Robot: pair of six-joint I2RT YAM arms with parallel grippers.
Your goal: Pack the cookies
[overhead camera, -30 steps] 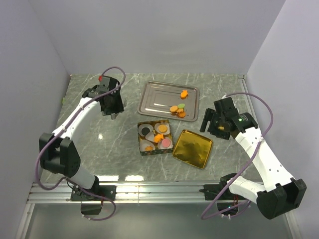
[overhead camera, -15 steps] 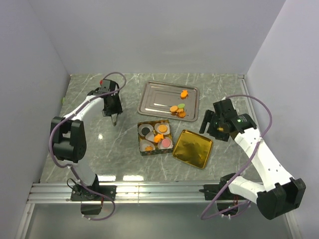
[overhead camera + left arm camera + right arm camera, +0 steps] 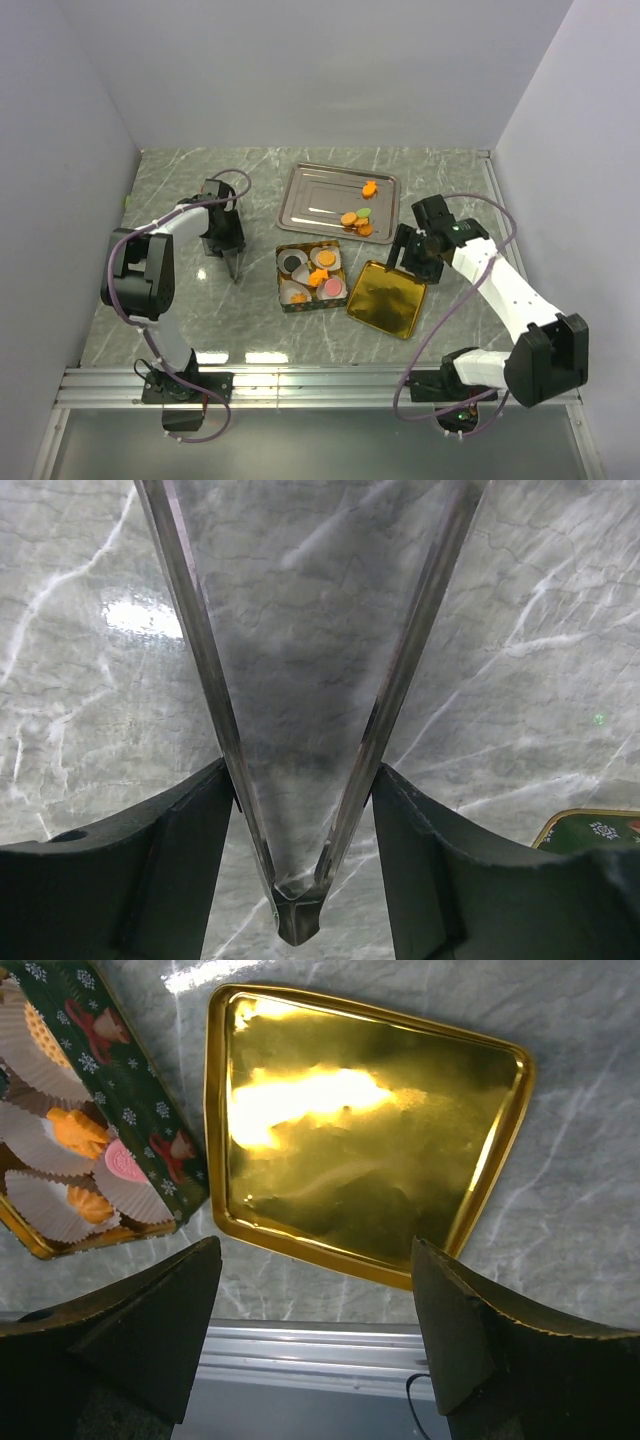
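Note:
Several cookies point(image 3: 357, 220), orange and one green, lie on the right side of a steel tray point(image 3: 310, 195). More orange cookies and a pink one point(image 3: 334, 288) sit in white paper cups inside a green printed tin box point(image 3: 282, 278), also in the right wrist view point(image 3: 150, 1130). My left gripper point(image 3: 225, 235) is left of the box, shut on metal tongs point(image 3: 235, 266). In the left wrist view point(image 3: 300, 770) the tongs point(image 3: 195, 640) spread open over bare marble. My right gripper point(image 3: 408, 252) is open and empty over the gold lid point(image 3: 387, 298), with its jaws point(image 3: 315, 1250) at the lid's far edge.
The gold lid lies flat, right of the box and almost touching it. The table's near metal rail point(image 3: 320, 1355) runs just below the lid. White walls close the table on the left, back and right. A corner of the box point(image 3: 590, 830) shows by the left fingers.
My left gripper has come toward the near side with the tongs, its arm folding back. My right gripper has moved only slightly left.

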